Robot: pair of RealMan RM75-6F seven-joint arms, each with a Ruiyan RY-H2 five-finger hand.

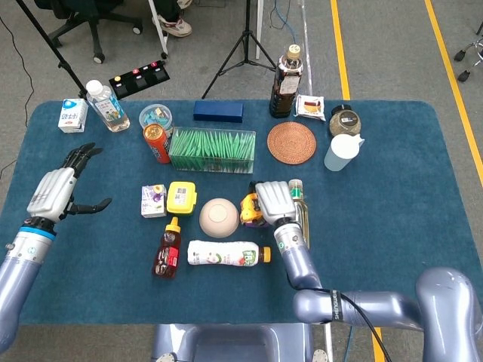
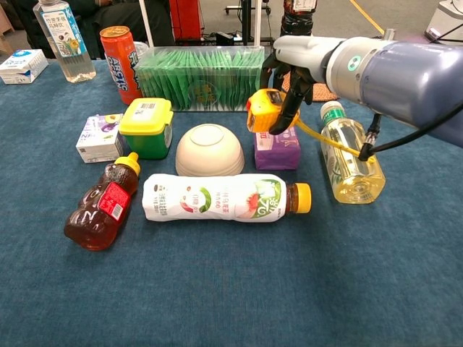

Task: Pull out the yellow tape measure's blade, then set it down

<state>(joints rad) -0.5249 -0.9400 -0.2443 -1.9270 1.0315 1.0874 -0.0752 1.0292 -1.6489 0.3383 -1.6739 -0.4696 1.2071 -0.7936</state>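
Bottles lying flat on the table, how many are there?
3: a honey bottle front left, a white-wrapped drink bottle in front of the bowl, and a clear bottle of yellow liquid to its right. Others stand upright.

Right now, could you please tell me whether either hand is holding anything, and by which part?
The right hand grips the yellow tape measure by its case, blade out; the left hand holds nothing.

The yellow tape measure (image 2: 262, 110) was a compact yellow case with dark trim, held off the surface (image 2: 217, 289) in the right hand (image 2: 286, 79), whose fingers wrapped its top and right side. It hung just above a purple box (image 2: 277, 148). Its yellow blade (image 2: 329, 142) was drawn out, running down and to the right across a lying clear bottle (image 2: 349, 155).
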